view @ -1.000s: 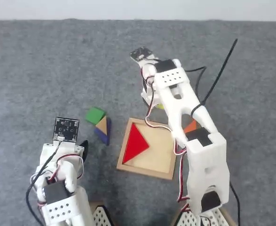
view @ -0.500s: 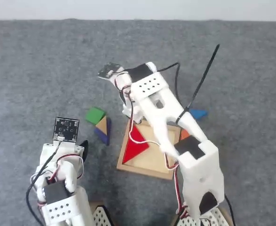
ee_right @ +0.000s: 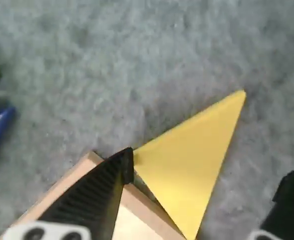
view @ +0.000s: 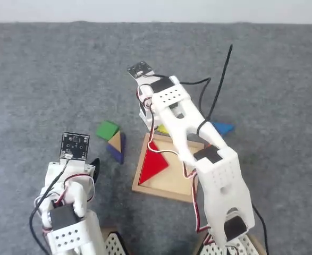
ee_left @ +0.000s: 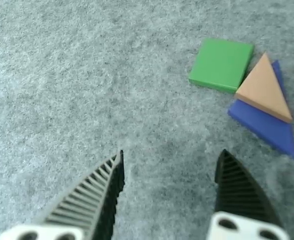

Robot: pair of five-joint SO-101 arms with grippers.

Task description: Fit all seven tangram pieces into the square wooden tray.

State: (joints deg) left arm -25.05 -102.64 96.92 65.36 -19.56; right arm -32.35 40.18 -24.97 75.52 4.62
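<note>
The square wooden tray (view: 169,187) holds a red triangle (view: 152,162). My right gripper (ee_right: 209,170) is open over the tray's far edge, its fingers on either side of a yellow triangle (ee_right: 197,150) that lies on the carpet against the tray's rim (ee_right: 131,210). In the high view the right gripper (view: 151,123) hides most of the yellow triangle (view: 162,129). A green square (ee_left: 222,65), a tan triangle (ee_left: 264,90) and a blue piece (ee_left: 267,127) lie together beyond my open left gripper (ee_left: 172,159). A small blue triangle (view: 222,128) lies right of the tray.
Grey carpet covers the whole table. The left arm (view: 68,212) stays near the front edge, left of the tray. The green square (view: 108,130) and its neighbours lie between the left arm and the tray. The right arm (view: 209,175) spans the tray's right part.
The right arm swung left over the tray's far edge, then back slightly, and its gripper now straddles the yellow triangle. The small blue triangle came into sight. The left arm kept still.
</note>
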